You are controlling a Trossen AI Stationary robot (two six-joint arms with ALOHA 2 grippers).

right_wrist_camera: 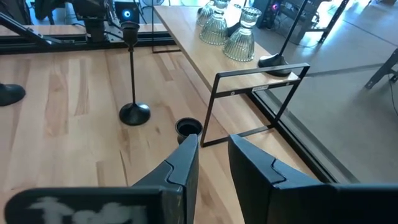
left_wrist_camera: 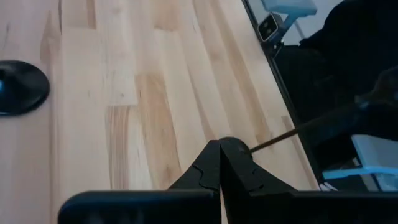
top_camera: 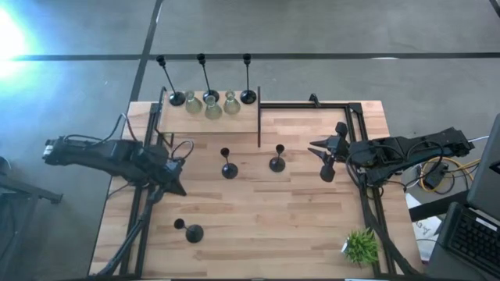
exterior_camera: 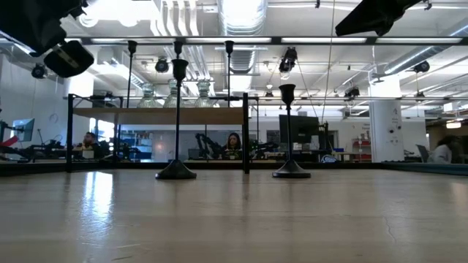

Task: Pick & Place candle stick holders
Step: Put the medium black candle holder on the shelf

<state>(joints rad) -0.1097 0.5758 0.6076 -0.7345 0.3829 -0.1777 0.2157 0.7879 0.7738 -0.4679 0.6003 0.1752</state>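
Observation:
Three tall black candle stick holders (top_camera: 211,95) and three pale glass ones (top_camera: 212,108) stand on a raised shelf (top_camera: 234,123) at the far left. Two more black holders (top_camera: 228,168) (top_camera: 277,163) stand on their round bases mid-table, and another (top_camera: 192,232) stands near the front left; its base (left_wrist_camera: 18,87) also shows in the left wrist view. My left gripper (top_camera: 178,187) (left_wrist_camera: 221,152) hovers shut and empty over the left side. My right gripper (top_camera: 316,148) (right_wrist_camera: 211,146) hovers at the right, fingers apart, wood showing between them. A small black cup (right_wrist_camera: 188,127) shows just past one fingertip. The small black cup (right_wrist_camera: 188,127) is the top of the right mid-table holder, a clear gap beyond the tip of one finger (right_wrist_camera: 180,162). That finger hides the holder's stem below the cup. The finger does not touch it. Nothing lies between the two fingers.
A small green potted plant (top_camera: 361,246) stands at the front right corner. Black frame rails (top_camera: 367,195) run along the table's sides, and the shelf's thin metal legs (right_wrist_camera: 214,109) stand on the table. Bare wood (top_camera: 266,218) lies across the middle and front.

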